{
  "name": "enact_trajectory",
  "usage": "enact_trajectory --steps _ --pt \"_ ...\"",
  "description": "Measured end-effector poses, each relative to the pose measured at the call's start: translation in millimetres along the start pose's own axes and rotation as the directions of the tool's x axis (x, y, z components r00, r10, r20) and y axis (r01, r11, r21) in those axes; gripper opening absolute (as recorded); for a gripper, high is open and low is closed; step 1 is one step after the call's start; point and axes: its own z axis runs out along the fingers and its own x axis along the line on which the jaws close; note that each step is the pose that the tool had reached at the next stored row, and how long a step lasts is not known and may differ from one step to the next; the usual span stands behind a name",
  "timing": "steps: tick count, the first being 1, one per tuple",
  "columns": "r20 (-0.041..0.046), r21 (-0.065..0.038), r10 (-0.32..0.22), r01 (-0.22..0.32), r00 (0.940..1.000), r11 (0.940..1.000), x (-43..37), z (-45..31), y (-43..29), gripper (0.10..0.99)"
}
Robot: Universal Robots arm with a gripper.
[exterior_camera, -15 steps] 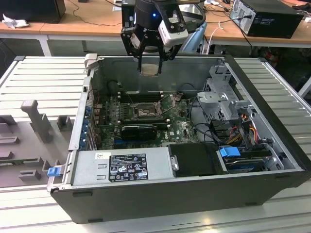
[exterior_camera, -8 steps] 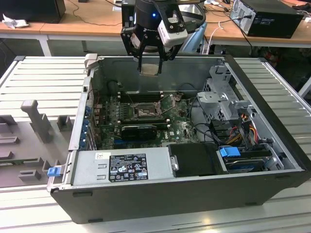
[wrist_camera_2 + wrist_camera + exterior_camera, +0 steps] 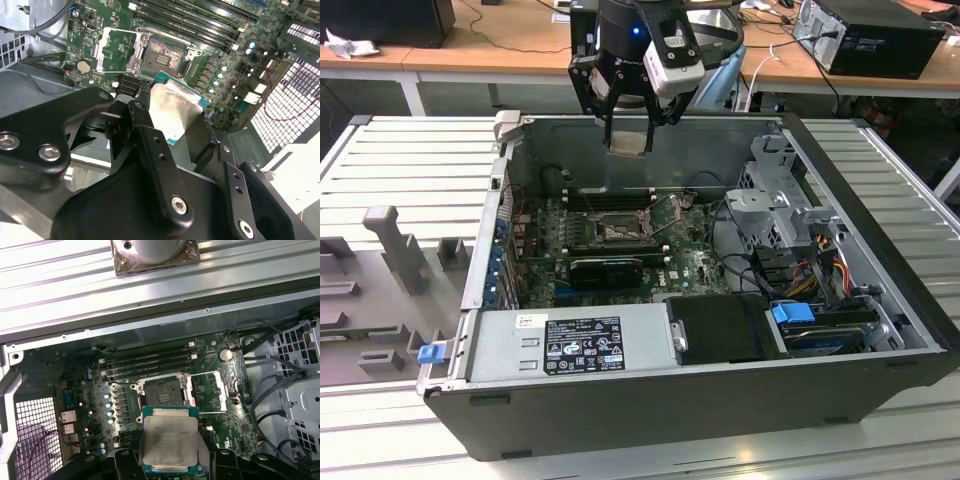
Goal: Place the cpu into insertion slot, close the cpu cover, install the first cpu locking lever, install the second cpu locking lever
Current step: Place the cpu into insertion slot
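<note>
exterior view first: your gripper [image 3: 628, 137] is hanging above the open computer case [image 3: 880, 200]. its fingers are closed in on the cpu [image 3: 628, 143], which is sitting flat between the tips, clear of everything. the insertion slot [image 3: 617, 232] is lying well below the gripper on the green motherboard [image 3: 695, 268], so you're carrying, not seating.

second wrist view now: you're looking along the black fingers [image 3: 150, 145], and they're pinching the cpu [image 3: 175, 107] by two opposite edges, silvery face showing. beyond the fingertips the insertion slot [image 3: 161, 56] is lying bare, dark centre exposed, nothing in it. the cpu cover [image 3: 116, 50] is lying swung back beside the insertion slot, off to one side of the gripper's line, with board showing through its window.

first wrist view: the cpu [image 3: 170, 440] is hanging level in the grip. the insertion slot [image 3: 162, 392] is showing just past its far edge, apart from it, with the cpu cover [image 3: 216, 390] flipped open alongside. the memory slots [image 3: 150, 361] are running farther out, beyond the insertion slot.

here's where you're standing, by my read: the cpu is in the grip and nearly lined up, but it isn't in the insertion slot yet. the cpu cover isn't closed, and with it open neither locking lever can be down, so all four steps are remaining.
</note>
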Motion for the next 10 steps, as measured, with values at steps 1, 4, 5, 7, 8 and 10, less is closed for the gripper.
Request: enact_trajectory --steps 1,4,5,7,8,10 --pt "0.0002 0.000 0.002 -0.002 1.0000 1.0000 0.0 0.0 0.0 0.529" --pt "0.0007 0.000 0.009 -0.009 1.0000 1.0000 0.0 0.0 0.0 0.529" --pt "0.0009 0.000 0.010 -0.010 1.0000 1.0000 0.0 0.0 0.0 0.529" --pt "0.0012 0.000 0.013 -0.013 0.9999 0.9999 0.0 0.0 0.0 0.529" --pt "0.0013 0.000 0.015 -0.015 0.9999 0.9999 0.0 0.0 0.0 0.529" --pt "0.0016 0.000 0.018 -0.018 0.9998 0.9998 0.0 0.0 0.0 0.529"
